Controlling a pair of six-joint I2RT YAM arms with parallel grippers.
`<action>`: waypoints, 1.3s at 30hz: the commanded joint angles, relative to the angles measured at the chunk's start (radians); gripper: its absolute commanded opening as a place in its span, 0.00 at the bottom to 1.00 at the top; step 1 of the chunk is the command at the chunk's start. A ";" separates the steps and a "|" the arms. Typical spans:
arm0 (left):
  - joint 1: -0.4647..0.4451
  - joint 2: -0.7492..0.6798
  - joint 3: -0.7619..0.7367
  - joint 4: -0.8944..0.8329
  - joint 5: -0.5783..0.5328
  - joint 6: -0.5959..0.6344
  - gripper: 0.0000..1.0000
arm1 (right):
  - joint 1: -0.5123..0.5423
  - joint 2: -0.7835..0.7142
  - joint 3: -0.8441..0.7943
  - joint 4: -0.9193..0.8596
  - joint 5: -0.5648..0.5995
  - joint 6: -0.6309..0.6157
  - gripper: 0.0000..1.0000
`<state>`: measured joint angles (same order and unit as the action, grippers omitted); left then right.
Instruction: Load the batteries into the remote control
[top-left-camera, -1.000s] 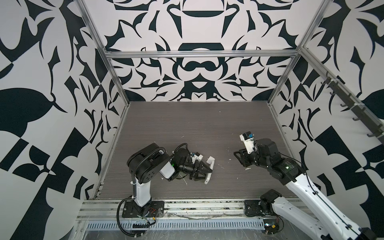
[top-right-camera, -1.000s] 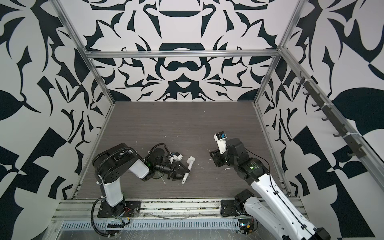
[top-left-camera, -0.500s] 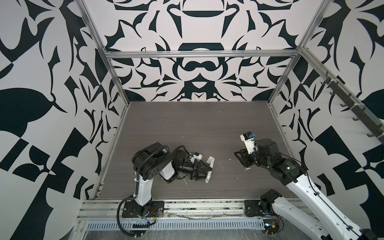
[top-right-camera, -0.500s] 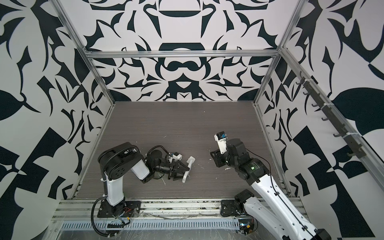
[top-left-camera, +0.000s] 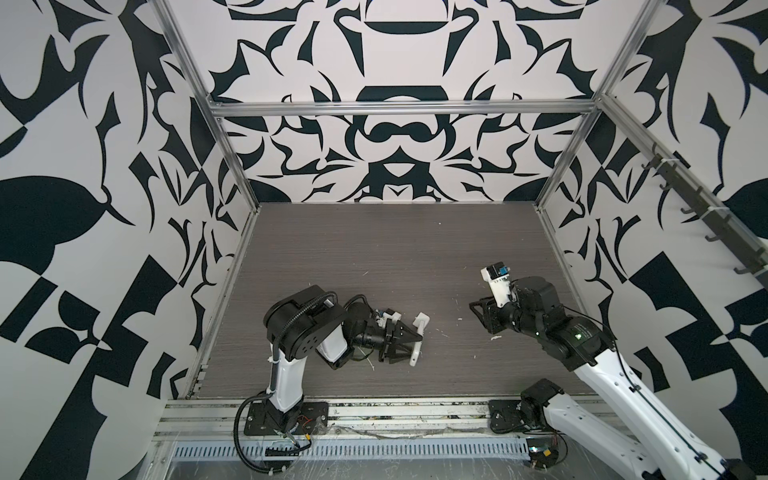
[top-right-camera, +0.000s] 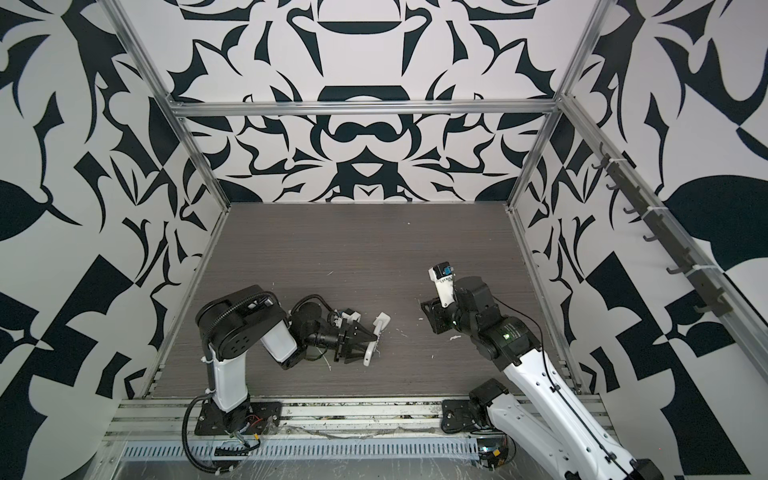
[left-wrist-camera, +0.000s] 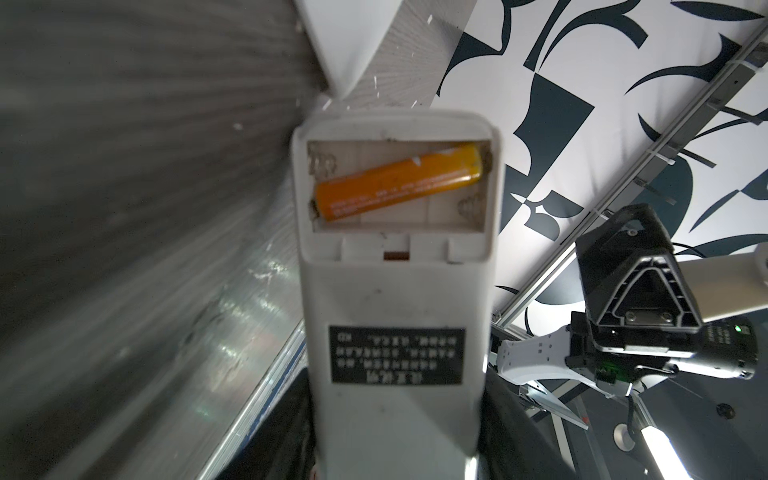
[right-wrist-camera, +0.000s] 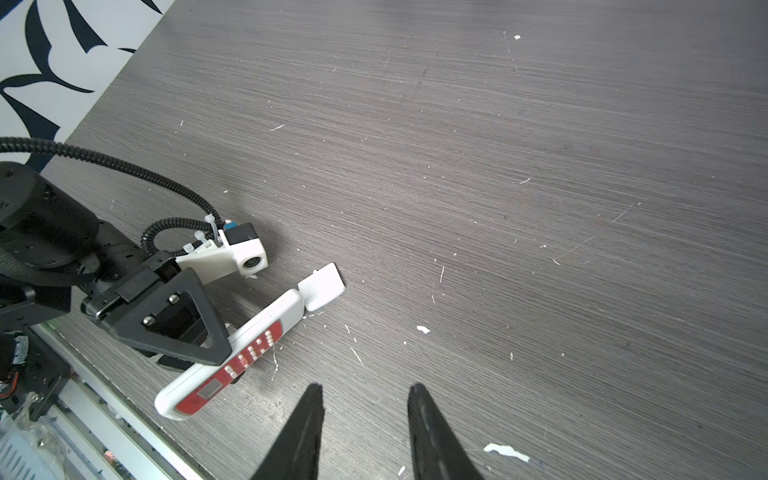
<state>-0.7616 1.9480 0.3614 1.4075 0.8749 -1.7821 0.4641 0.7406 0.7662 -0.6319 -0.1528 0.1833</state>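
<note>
1. The left end effector (right-wrist-camera: 195, 332) pinches the remote control (right-wrist-camera: 232, 357) across its sides, holding it on edge just above the surface (right-wrist-camera: 498, 166).
2. In the left wrist view one battery (left-wrist-camera: 399, 187) lies crooked in the open compartment, one end riding high. I judge it needs pressing flat against its spring before anything else.
3. The second slot beside it is bare; the other battery is not visible in any view.
4. The white cover (right-wrist-camera: 322, 286) lies just past the tip of the remote control.
5. The right end effector (right-wrist-camera: 363, 432) hangs well apart from it, fingers spread and empty.
6. Farther out, the grey woodgrain surface carries white flecks; black-and-white patterned walls in metal framing enclose it.
</note>
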 joint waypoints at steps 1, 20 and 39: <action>0.004 -0.010 -0.007 0.033 -0.007 -0.043 0.51 | -0.005 -0.007 0.042 0.015 0.002 -0.010 0.38; -0.073 -0.645 0.384 -1.841 -0.439 1.080 0.47 | -0.005 -0.001 0.029 0.036 -0.005 0.001 0.37; -0.446 -0.385 0.583 -2.143 -1.067 1.360 0.52 | -0.005 0.036 0.003 0.056 -0.019 0.002 0.37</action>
<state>-1.1694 1.5280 0.9012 -0.6601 -0.0643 -0.4770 0.4641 0.7666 0.7662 -0.6167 -0.1608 0.1841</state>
